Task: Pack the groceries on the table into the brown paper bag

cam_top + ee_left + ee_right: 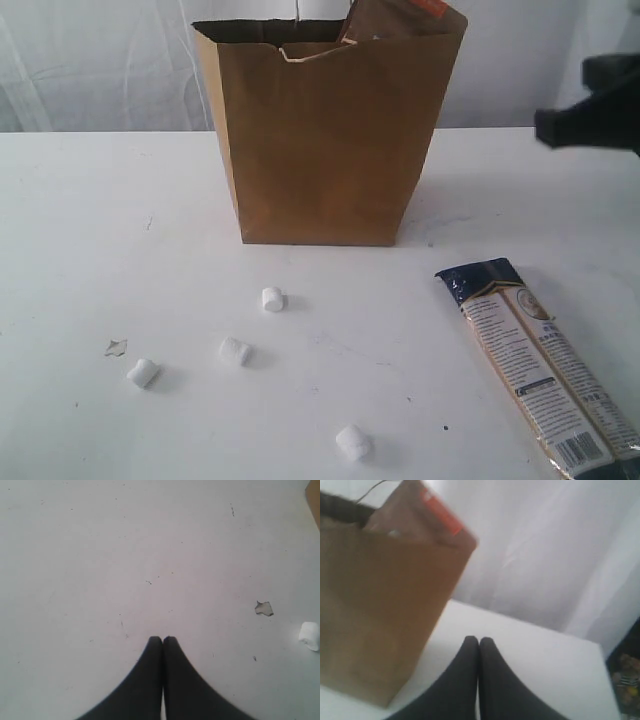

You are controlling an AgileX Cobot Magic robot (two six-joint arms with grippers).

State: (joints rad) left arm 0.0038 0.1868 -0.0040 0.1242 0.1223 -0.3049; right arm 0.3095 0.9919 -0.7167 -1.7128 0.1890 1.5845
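The brown paper bag (325, 140) stands upright at the table's middle back, with a brown pouch (395, 18) poking out of its top. Several white marshmallows lie in front of it, among them one (273, 299) nearest the bag and one (143, 373) at the left. A long noodle pack (540, 375) lies at the front right. My right gripper (479, 640) is shut and empty, raised to the right of the bag (380, 600); only a dark blur of it (595, 110) shows in the exterior view. My left gripper (163, 639) is shut and empty above bare table, a marshmallow (310, 635) off to its side.
The white table (100, 250) has a small chipped spot (116, 347) by the left marshmallow, also seen as a chip (264, 608) in the left wrist view. A white curtain (560, 545) hangs behind the table. Dark clutter (627, 675) sits past the table's edge.
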